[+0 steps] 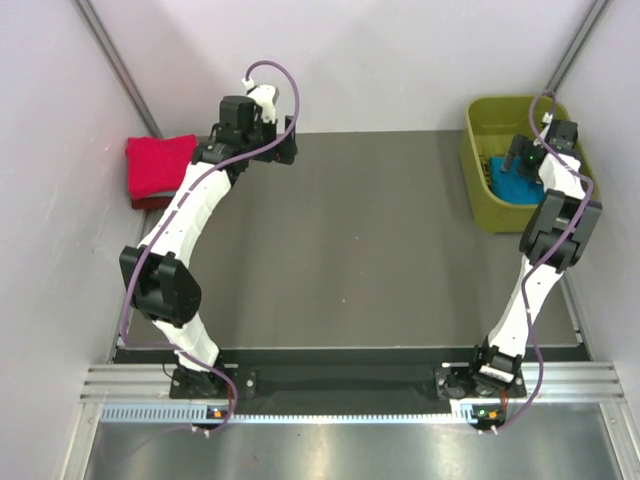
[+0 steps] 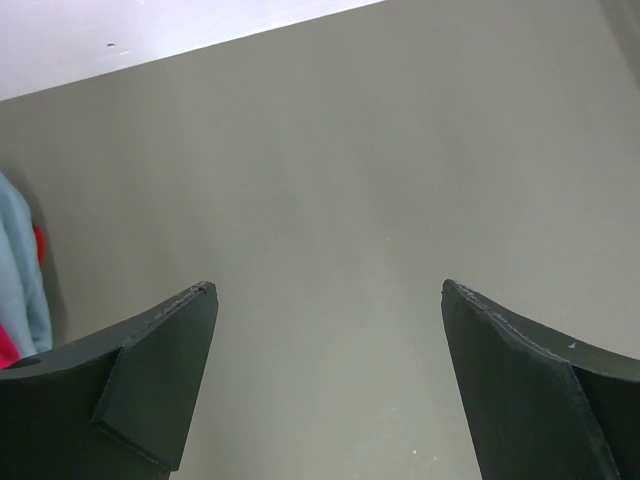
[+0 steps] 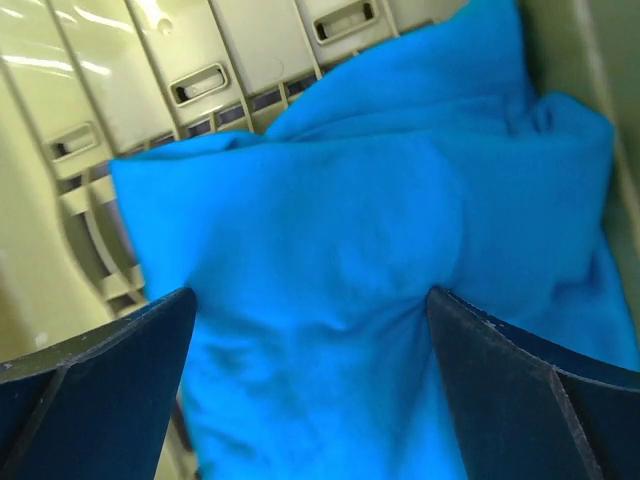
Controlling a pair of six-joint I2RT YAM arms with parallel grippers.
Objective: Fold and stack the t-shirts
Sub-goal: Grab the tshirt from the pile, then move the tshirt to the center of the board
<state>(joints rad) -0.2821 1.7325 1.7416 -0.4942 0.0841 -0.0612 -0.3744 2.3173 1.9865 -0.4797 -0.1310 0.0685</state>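
Two folded t-shirts at far-left bench [image 1: 350,250] edge: red t-shirt [image 1: 160,168], pale grey-blue t-shirt [image 2: 18,260] against it. Left hand [image 2: 325,285] spread wide above bench nearby. Far right: right hand [image 3: 310,292] spread wide, just over crumpled teal-blue t-shirt [image 3: 400,200] inside olive basket [image 1: 478,200].

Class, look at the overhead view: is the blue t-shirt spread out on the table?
No, the blue t-shirt sits crumpled inside the olive-green basket.
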